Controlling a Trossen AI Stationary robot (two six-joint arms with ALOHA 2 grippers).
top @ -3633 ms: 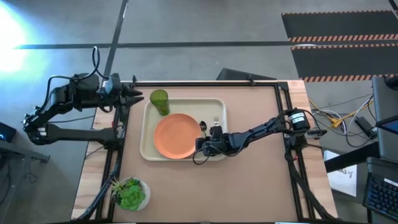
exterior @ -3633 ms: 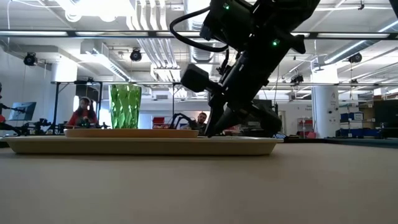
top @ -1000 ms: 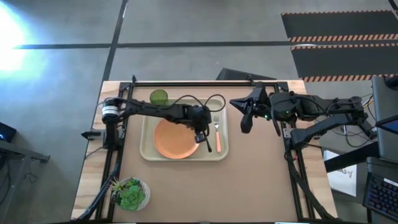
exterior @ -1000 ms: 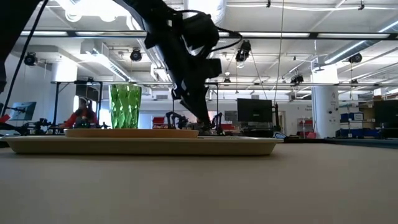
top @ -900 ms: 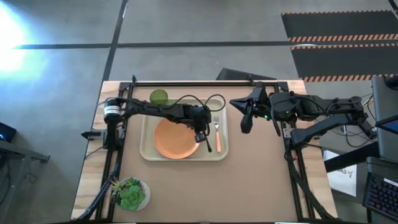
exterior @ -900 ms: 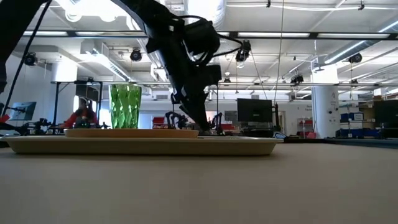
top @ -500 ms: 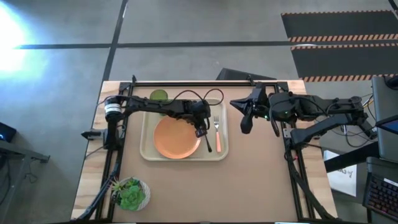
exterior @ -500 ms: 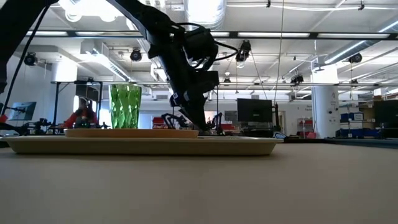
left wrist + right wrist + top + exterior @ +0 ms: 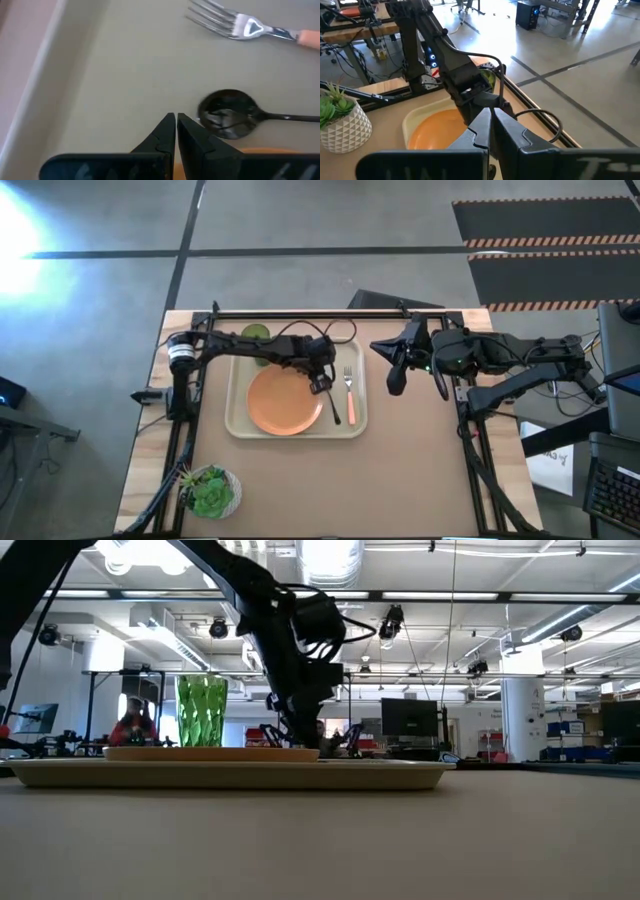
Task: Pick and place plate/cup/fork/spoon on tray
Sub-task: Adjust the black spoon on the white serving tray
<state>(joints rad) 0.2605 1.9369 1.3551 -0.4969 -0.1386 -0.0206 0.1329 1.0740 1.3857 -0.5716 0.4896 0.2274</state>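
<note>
The cream tray (image 9: 240,425) lies on the table and holds the orange plate (image 9: 284,402). The green cup (image 9: 201,710) stands at its far left corner. The pink-handled fork (image 9: 350,392) and the dark spoon (image 9: 334,410) lie side by side along its right side. My left gripper (image 9: 176,120) is shut and empty. It hovers just over the tray floor beside the spoon's bowl (image 9: 227,114), near the fork's tines (image 9: 220,22). It also shows in the high view (image 9: 320,381). My right gripper (image 9: 392,377) is shut and empty above the table, right of the tray.
A leafy green plant in a white bowl (image 9: 208,492) stands at the table's near left corner. Bare tabletop (image 9: 400,470) lies to the right of and nearer than the tray. The left arm (image 9: 250,345) reaches over the cup and the tray's far edge.
My left gripper has moved in over the tray to the spoon and come down a long way. The spoon stays flat on the tray beside the fork.
</note>
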